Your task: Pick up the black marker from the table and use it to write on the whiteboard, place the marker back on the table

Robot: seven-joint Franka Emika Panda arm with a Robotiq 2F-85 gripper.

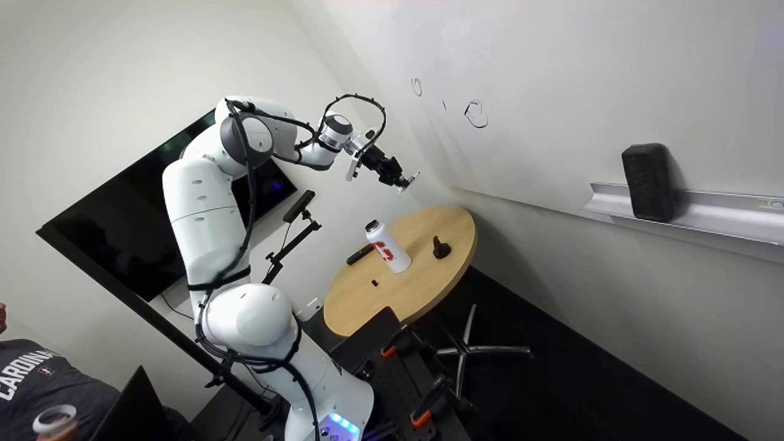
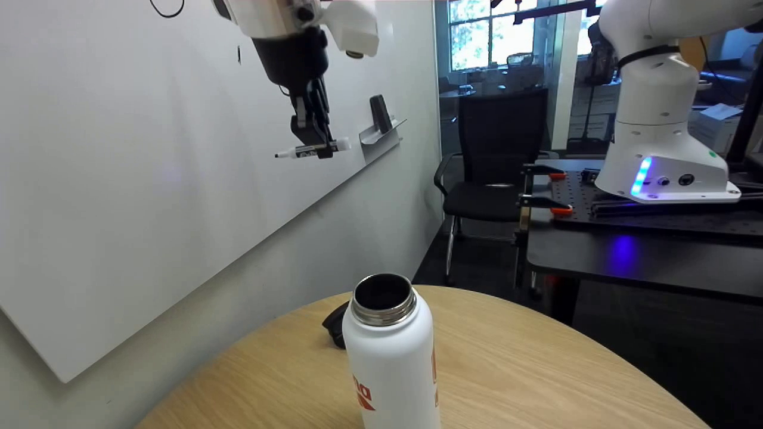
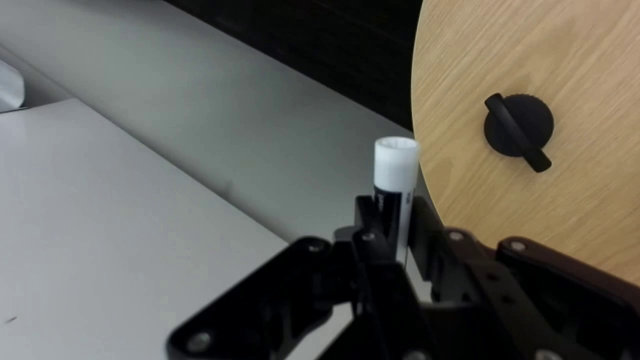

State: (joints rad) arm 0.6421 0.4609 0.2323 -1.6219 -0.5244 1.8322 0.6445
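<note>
The black marker (image 2: 305,151) has a white body with a black label and a dark tip at one end. My gripper (image 2: 325,148) is shut on it and holds it in the air. In the wrist view the marker (image 3: 396,167) stands between the two finger pads of my gripper (image 3: 392,215). Its white rear end shows and its tip is hidden. The whiteboard (image 1: 551,110) has several dark loops and short strokes. In an exterior view the marker (image 1: 414,177) is apart from the board, above the round wooden table (image 1: 355,309).
On the table stands a white bottle with red print (image 1: 395,254). A black lid (image 1: 441,248), a dark cylinder (image 1: 359,254) and a tiny dark piece (image 1: 375,283) lie near it. A grey ledge (image 1: 729,217) on the board holds a black eraser (image 1: 648,182).
</note>
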